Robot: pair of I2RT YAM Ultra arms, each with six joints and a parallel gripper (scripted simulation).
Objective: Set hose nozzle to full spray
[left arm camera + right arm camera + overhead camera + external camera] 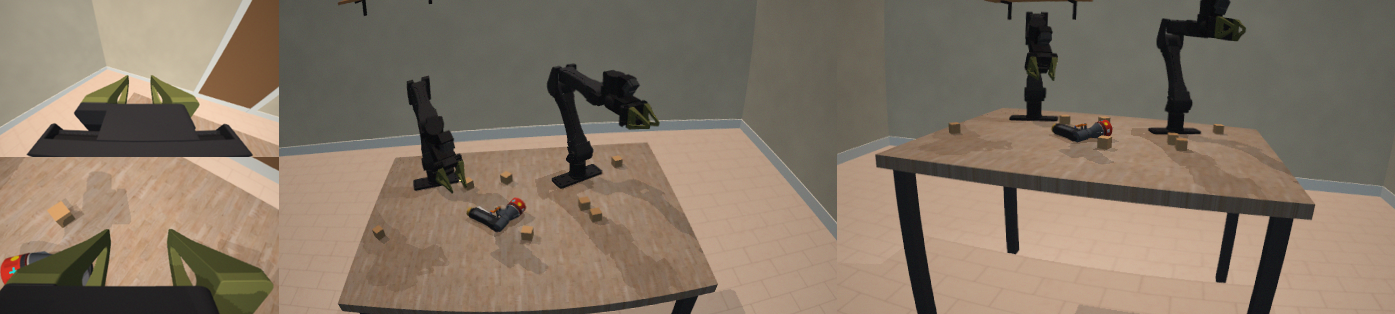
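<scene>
Nozzle [482, 216] [1067, 133] [36, 258]: on its side, inward of bench's [444, 285] [1047, 170] [140, 251] arm-side edge.
Handle axis: roughly along that edge, apparently; wrist view part-blocked.
Right gripper [458, 189] [1045, 79] [139, 230]: nearer, apart, empty; nozzle offset sideways.
Left gripper [653, 126] [1243, 30] [139, 76]: apart, empty.
</scene>
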